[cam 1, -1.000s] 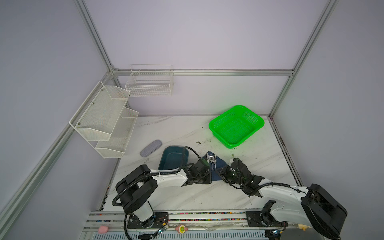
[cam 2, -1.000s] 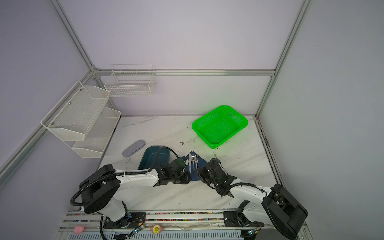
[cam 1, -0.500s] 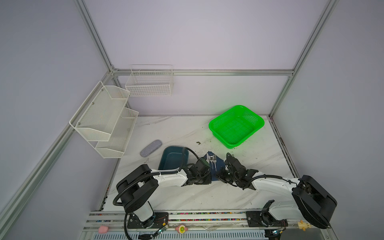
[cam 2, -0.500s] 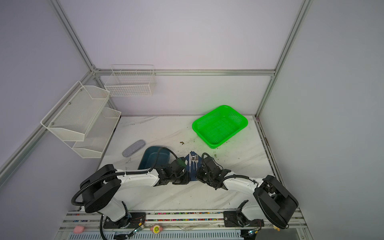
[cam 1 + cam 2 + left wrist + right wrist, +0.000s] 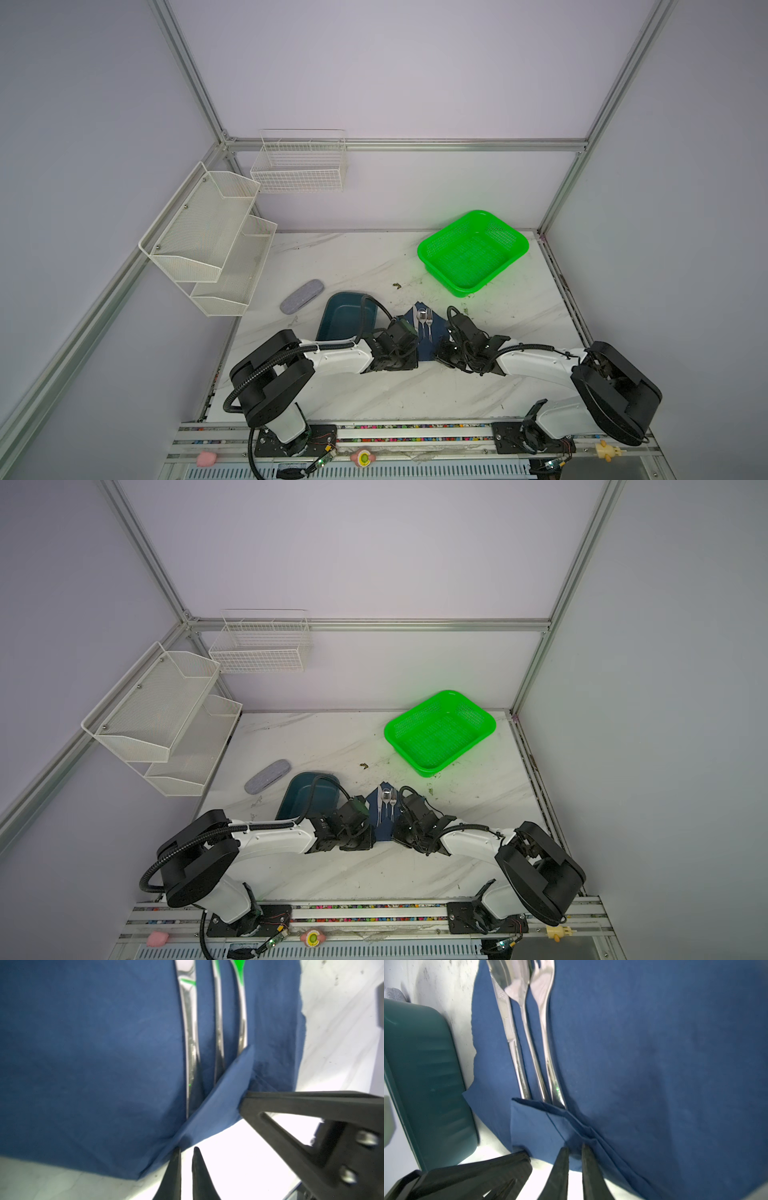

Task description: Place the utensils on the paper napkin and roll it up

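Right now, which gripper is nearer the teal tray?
Left. The left gripper is beside the tray, at the napkin's near edge; the right gripper is at that edge too, farther from the tray.

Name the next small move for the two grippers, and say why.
Probably ease both forward so the fold rolls farther up the handles. The utensils lie side by side on the paper napkin, only their handle ends sit under its folded-over corner, and the left gripper and right gripper sit low at that fold.
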